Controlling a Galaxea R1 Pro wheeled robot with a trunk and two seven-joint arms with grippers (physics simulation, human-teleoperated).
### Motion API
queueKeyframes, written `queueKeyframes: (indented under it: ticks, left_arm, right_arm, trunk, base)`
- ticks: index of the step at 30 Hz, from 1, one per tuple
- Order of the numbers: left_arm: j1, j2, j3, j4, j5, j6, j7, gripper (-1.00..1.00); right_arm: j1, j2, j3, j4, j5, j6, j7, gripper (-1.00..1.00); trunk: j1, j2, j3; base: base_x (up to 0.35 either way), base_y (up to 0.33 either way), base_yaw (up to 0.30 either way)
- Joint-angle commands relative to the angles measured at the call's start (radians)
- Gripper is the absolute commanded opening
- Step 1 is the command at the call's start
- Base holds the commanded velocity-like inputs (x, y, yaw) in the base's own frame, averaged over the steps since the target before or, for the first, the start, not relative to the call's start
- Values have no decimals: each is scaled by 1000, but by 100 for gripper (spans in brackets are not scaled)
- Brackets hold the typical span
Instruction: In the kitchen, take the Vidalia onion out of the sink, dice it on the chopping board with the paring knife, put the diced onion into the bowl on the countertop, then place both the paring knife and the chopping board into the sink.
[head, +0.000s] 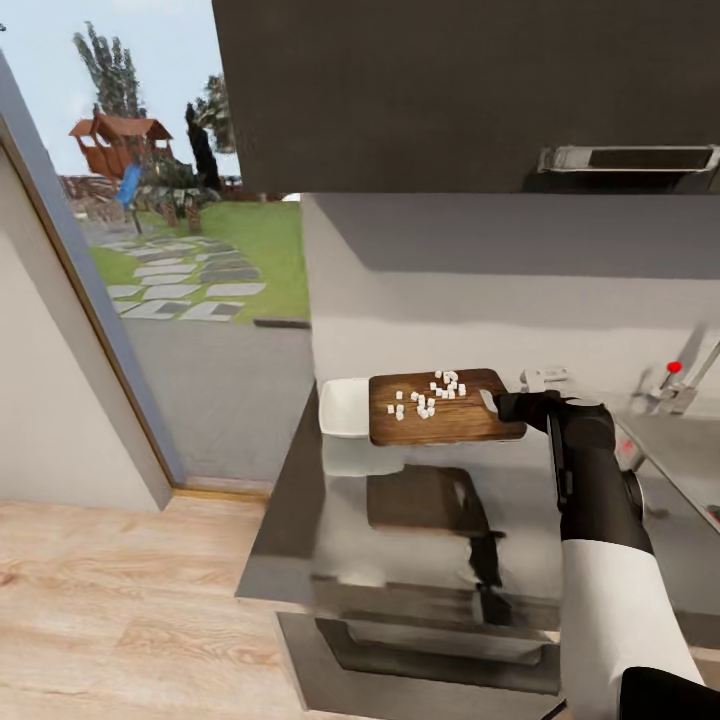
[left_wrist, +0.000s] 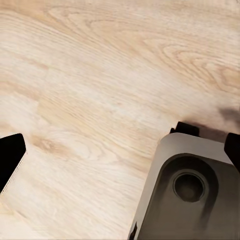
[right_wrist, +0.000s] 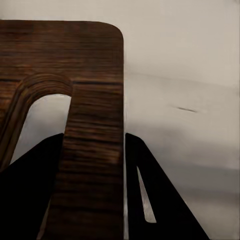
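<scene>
Many small white onion pieces (head: 432, 394) lie scattered on the chopping board (head: 440, 412), mostly on its far half; the board is held up above the table (head: 400, 530), and its dark reflection shows on the shiny steel surface below it; the right gripper (head: 497, 403) holds the board at its right end, and in the right wrist view the two black fingers (right_wrist: 150, 200) stand on both sides of the wooden strip (right_wrist: 92, 165) next to the slot handle hole (right_wrist: 42, 122), closed on it; the left edge of the board reaches over the rim of the bowl (head: 343, 408), a white squarish dish which stands at the left end of the table, close to the wall; whether the board touches the bowl I cannot tell; at the right edge of the head view a part of the sink (head: 680, 450) is seen, with the faucet (head: 700, 375) and its red knob (head: 674, 367); the left wrist view looks down at the light wooden floor (left_wrist: 100, 90) and at a grey part of the robot base (left_wrist: 190, 185); dark tips show at both sides of this picture, but how wide the left gripper stands I cannot tell.
</scene>
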Motion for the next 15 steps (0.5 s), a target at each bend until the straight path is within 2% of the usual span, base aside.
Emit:
queueKeyframes:
  ticks: [1, 7, 15]
  left_arm:
    - [-2, -1, -8, 4, 6, -5, 1, 100]
    - [-2, -1, -8, 5, 6, -5, 2, 100]
    - [-2, -1, -8, 4, 6, -5, 1, 100]
  right_arm:
    - [-1, 1, -2, -1, 7, 3, 10, -100]
    - [-1, 1, -2, -1, 7, 3, 10, -100]
    - [-1, 1, -2, -1, 7, 3, 10, -100]
  trunk:
    - [1, -1, -1]
    - [1, -1, -1]
    - [1, -1, -1]
  base:
    - [260, 191, 0]
    - [263, 123, 0]
    - [196, 11, 0]
